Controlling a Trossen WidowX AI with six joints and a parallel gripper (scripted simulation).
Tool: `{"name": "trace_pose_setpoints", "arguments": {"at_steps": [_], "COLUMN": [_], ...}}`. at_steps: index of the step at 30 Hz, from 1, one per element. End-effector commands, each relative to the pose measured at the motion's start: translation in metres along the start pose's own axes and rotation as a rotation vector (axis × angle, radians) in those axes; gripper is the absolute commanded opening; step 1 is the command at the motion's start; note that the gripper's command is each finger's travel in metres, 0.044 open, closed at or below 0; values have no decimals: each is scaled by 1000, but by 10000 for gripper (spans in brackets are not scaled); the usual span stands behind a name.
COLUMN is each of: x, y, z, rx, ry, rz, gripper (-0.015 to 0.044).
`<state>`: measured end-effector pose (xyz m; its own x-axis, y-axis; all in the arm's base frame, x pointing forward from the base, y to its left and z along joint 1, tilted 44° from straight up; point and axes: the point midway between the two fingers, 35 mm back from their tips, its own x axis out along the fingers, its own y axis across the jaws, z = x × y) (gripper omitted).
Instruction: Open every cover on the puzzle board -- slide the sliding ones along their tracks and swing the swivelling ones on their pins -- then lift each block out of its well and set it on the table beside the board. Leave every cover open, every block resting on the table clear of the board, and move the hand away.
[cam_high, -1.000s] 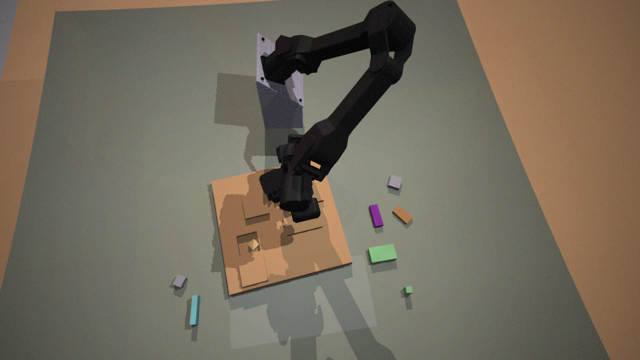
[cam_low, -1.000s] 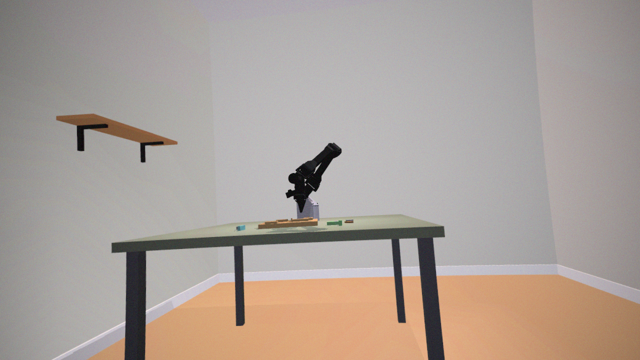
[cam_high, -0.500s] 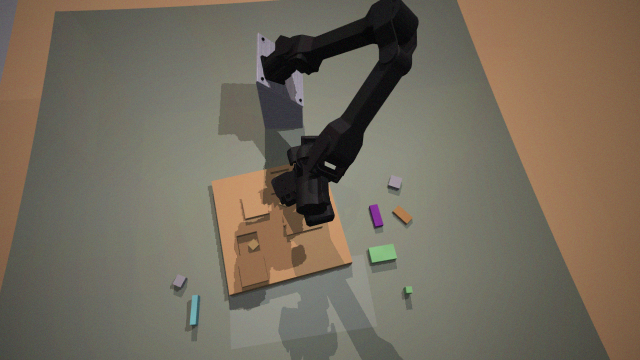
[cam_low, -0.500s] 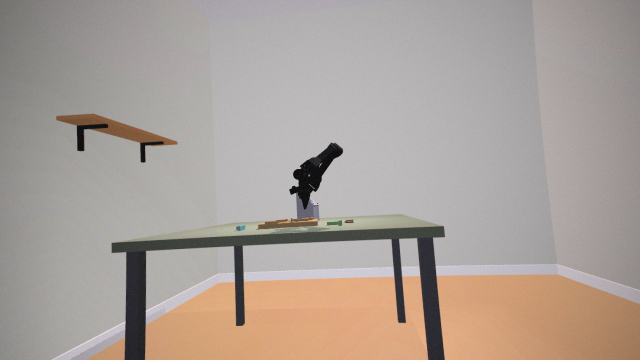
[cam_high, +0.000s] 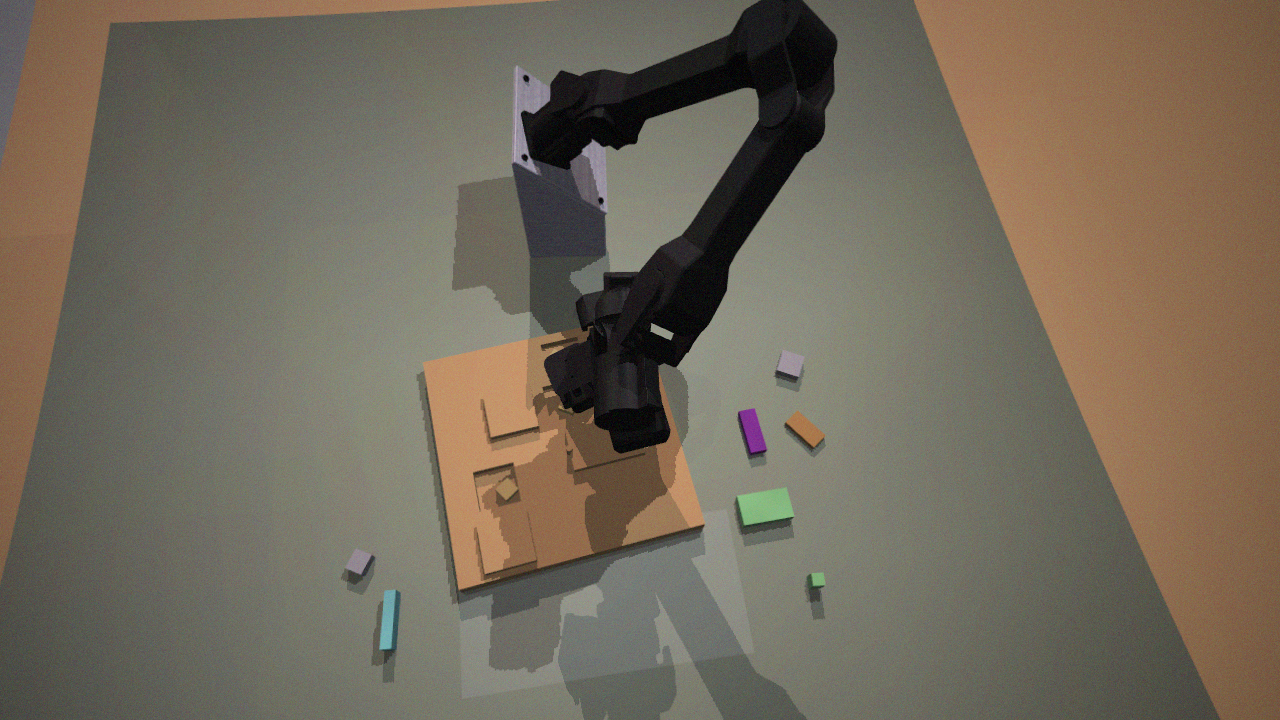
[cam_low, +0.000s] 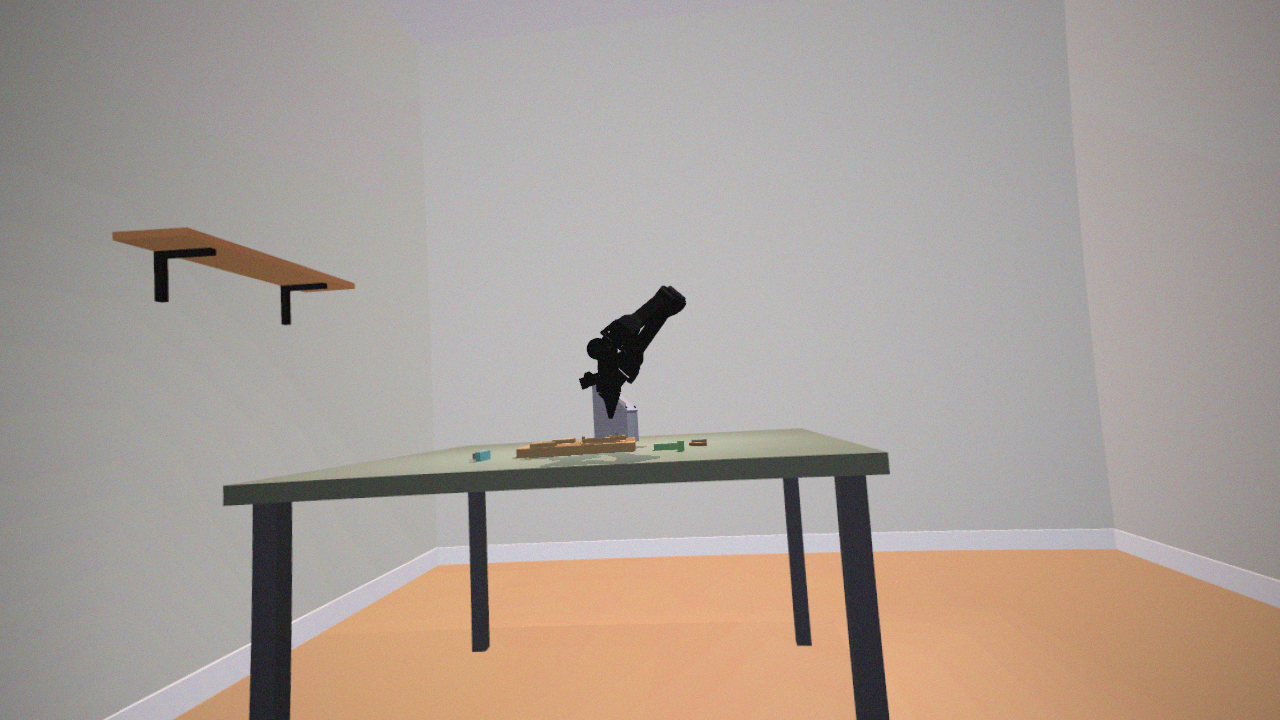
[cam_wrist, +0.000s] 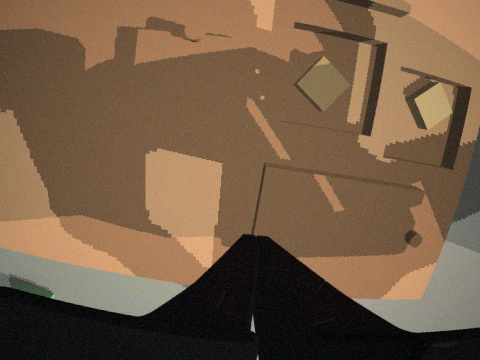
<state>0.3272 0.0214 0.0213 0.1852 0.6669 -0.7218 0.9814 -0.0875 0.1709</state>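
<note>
The orange puzzle board (cam_high: 456, 447) (cam_low: 572, 450) (cam_wrist: 20, 175) lies on the table. My gripper (cam_low: 610, 416) (cam_wrist: 256, 236) is shut and empty, with its tips above the board; the top view hides the tips behind the hand. In the wrist view, one yellow block (cam_wrist: 322, 85) and another yellow block (cam_wrist: 434, 106) sit in uncovered wells. A flat cover (cam_wrist: 355, 225) with a round pin (cam_wrist: 413, 238) lies beside them. A third yellow block (cam_high: 506, 488) sits in an open well between one cover (cam_high: 512, 417) and another cover (cam_high: 507, 548). Shadow hides further outlines.
Right of the board lie a purple block (cam_high: 751, 431), an orange block (cam_high: 804, 429), a green block (cam_high: 765, 506), a small green cube (cam_high: 817, 580) and a grey cube (cam_high: 789, 364). Left lie a grey cube (cam_high: 358, 562) and a cyan bar (cam_high: 389, 619). The arm's base stands behind the board.
</note>
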Motion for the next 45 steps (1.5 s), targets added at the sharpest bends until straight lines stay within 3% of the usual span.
{"name": "trace_pose_setpoints", "arguments": {"at_steps": [1, 45], "x": [0, 38], "y": [0, 1], "z": [-1, -1], "rx": [5, 5], "ry": [5, 4], "rz": [0, 0], "gripper": [0, 0]}}
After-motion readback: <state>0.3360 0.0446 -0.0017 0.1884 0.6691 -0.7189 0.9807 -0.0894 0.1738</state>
